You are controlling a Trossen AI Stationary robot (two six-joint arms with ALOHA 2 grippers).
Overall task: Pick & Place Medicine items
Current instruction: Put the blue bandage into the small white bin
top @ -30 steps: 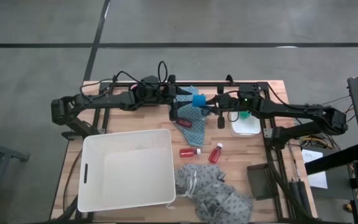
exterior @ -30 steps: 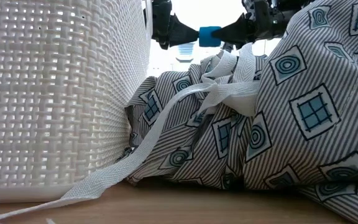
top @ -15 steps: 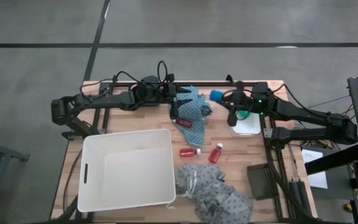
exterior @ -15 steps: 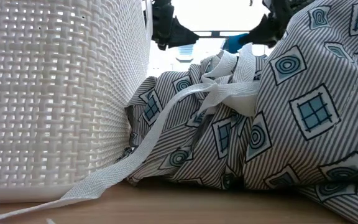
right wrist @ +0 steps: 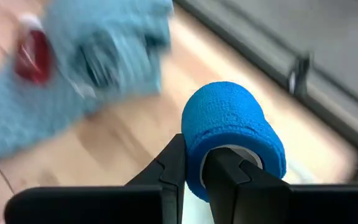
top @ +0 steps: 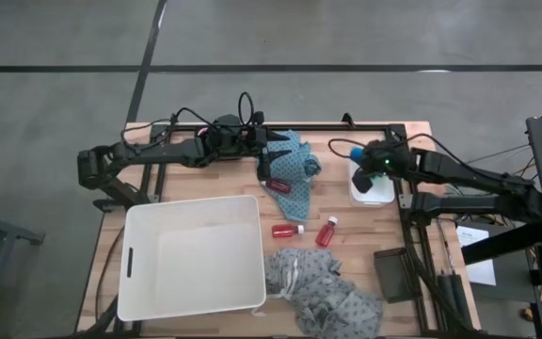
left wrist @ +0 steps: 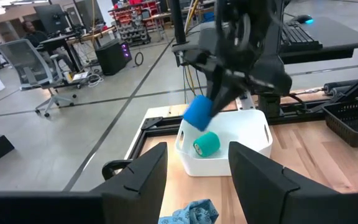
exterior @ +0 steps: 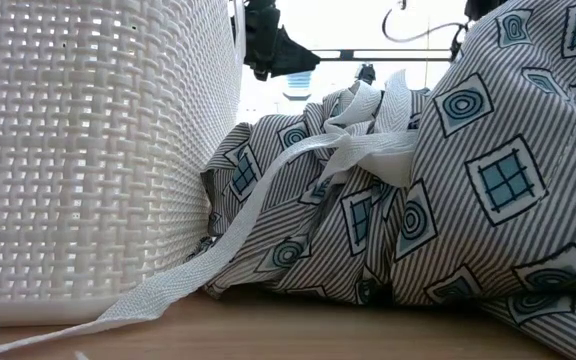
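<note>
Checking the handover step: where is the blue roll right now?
The blue roll is clamped in the right gripper, held in the air at the far right of the table, just over the small white tray where the teal-green roll lies.

white basket [top: 192,256] beside patterned cloths [top: 326,294], small white tray [top: 373,191] at table's edge.

The blue roll [right wrist: 234,134] is a bright, solid blue with a pale core, and the round roll [left wrist: 206,144] lying in the white tray [left wrist: 253,144] is teal-green. Beside the white woven basket [top: 193,256], two red bottles [top: 285,230] have white caps. The cloths [exterior: 438,180] near that basket are grey-striped with blue squares and rings.
</note>
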